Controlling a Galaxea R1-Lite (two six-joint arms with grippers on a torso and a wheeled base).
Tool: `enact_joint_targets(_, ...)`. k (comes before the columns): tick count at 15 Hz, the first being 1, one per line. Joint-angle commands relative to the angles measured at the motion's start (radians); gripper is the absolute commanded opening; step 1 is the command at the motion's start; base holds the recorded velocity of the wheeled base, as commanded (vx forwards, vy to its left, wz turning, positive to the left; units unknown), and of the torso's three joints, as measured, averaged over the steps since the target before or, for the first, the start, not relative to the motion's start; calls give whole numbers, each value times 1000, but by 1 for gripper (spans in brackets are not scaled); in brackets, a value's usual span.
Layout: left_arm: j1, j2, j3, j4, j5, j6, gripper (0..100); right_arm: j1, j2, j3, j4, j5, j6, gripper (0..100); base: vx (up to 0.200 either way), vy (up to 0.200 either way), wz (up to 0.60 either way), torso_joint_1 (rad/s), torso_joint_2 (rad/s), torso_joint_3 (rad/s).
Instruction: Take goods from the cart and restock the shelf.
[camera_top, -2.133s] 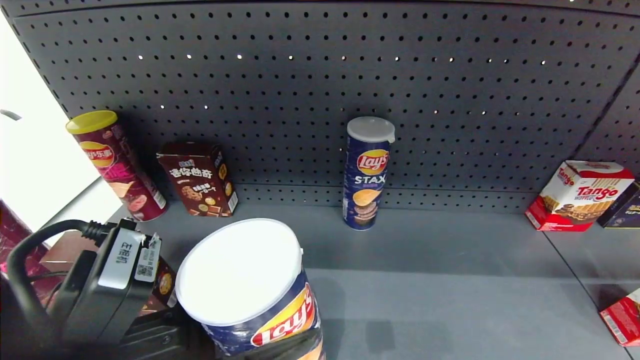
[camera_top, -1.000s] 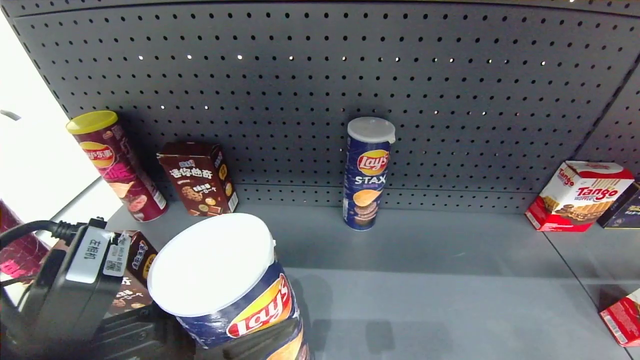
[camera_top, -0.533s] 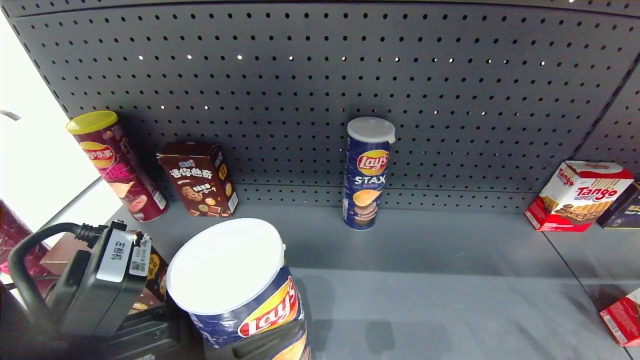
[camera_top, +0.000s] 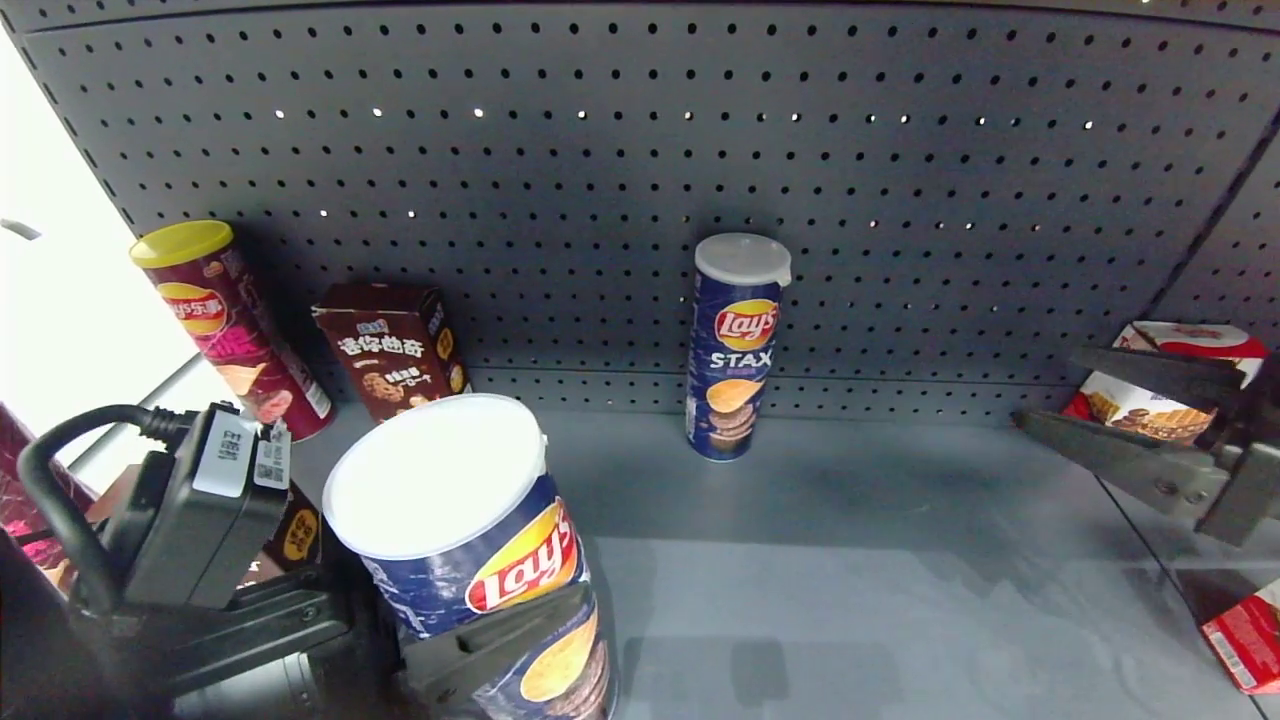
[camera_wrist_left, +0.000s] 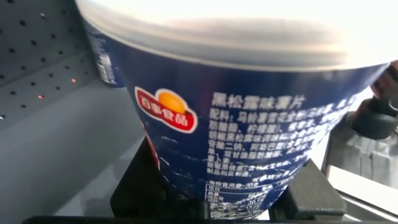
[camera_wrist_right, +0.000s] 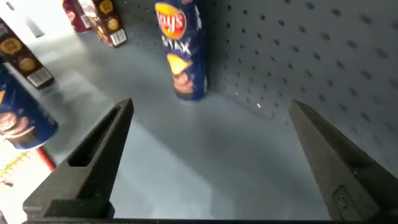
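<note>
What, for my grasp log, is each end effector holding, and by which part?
The left end effector grips the blue chip can by its side wall, below the logo, lid up. The right end effector is open, holding nothing.

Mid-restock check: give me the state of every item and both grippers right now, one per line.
left gripper: jaws shut on held blue can
held blue can: upright, white lid on
right gripper: jaws open, empty
standing blue can: upright, lid on, ungripped
maroon can: standing, yellow lid on
cookie box: standing, closed
wafer box: closed, partly behind right gripper
</note>
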Motion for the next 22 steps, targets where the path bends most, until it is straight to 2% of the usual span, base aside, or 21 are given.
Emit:
enact_joint_targets(1,12,-1,-5,0,0,0,0,-1,206,-60,-90,19,0,100,0,0,0,0,0,0)
enact_joint_targets(3,15,-1,1,0,-2,0,0,-4,269,-85,-138,84,3,100,0,0,0,0,0,0)
enact_joint_targets(5,26,-2,-1,-1,-3,-4,0,-22,323,-88,-265,242,1,100,0,0,0,0,0,0)
enact_joint_targets(9,27,-2,-2,-1,-5,-26,0,-8,424,-125,-388,426,-20,100,0,0,0,0,0,0)
enact_joint_targets(11,27,-2,2,-1,-5,-26,0,-14,465,-158,-391,461,-65,100,0,0,0,0,0,0)
enact_joint_targets(16,26,-2,-18,-1,-6,-27,0,1,574,-258,-391,470,-71,100,0,0,0,0,0,0)
enact_joint_targets(19,27,-2,-25,-1,-5,-49,0,7,645,-333,-383,523,-72,100,0,0,0,0,0,0)
enact_joint_targets(22,41,-4,-27,-1,-8,-49,0,22,682,-375,-366,526,-71,100,0,0,0,0,0,0)
